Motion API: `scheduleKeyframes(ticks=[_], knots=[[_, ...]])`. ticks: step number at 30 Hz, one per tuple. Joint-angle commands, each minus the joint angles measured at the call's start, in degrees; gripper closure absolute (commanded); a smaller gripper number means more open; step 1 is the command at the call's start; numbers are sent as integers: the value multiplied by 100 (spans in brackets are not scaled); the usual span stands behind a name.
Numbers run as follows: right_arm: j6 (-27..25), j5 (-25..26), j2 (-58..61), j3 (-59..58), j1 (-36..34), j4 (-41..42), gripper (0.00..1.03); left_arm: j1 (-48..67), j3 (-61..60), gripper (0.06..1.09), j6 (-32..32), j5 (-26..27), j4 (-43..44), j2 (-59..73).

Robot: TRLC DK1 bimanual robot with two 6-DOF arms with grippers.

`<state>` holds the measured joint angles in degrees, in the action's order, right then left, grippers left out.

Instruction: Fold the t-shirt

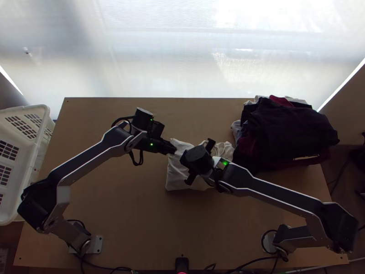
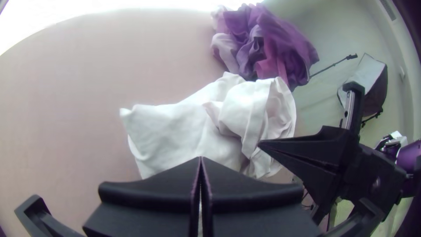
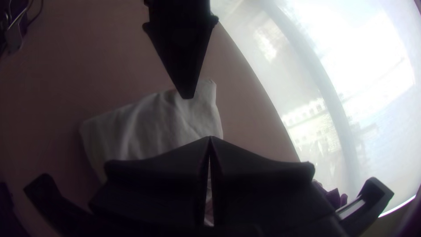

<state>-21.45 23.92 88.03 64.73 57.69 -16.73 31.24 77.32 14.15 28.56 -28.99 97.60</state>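
Note:
The left gripper (image 1: 174, 149) is shut at the upper left edge of the white t-shirt (image 1: 177, 177). Over the shirt's middle is the right gripper (image 1: 196, 160), its tips hidden beneath its body. In the left wrist view the left gripper (image 2: 201, 159) has its fingertips together, no cloth visible between them; the t-shirt (image 2: 171, 127) lies as a compact folded piece, bunched at one end, where the other arm's closed tips are. The right gripper (image 3: 210, 138) is also shut in its wrist view, above the shirt (image 3: 153, 123). Whether either touches the cloth, I cannot tell.
A pile of dark and red clothes (image 1: 287, 132) sits at the table's back right, close to the shirt. A white plastic basket (image 1: 44, 125) stands off the left edge. Bare wooden table (image 1: 137, 205) lies in front of the shirt. Both grippers are close together.

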Motion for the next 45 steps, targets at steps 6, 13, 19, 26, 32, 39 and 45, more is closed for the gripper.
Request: scheduleKeyframes(ticks=[6,13,19,26,32,39,45], knots=[[-210,394,610,-391,67,961,100,-57,-340,105,580,634,764,646],[-289,570,874,-637,67,1427,100,31,-367,105,738,563,975,1103],[-439,675,1050,-1033,40,1954,100,31,-507,105,387,124,808,1042],[-676,912,953,-1859,-100,2526,100,101,-745,105,149,-210,772,901],[-817,1009,259,-2606,-628,2570,100,171,-762,105,0,-483,772,945],[-1423,1018,-981,-3458,-1594,2570,100,268,-674,105,-35,-614,799,1033],[-1977,1009,-1947,-4030,-2078,2561,100,286,-534,105,-114,-641,799,1182]])
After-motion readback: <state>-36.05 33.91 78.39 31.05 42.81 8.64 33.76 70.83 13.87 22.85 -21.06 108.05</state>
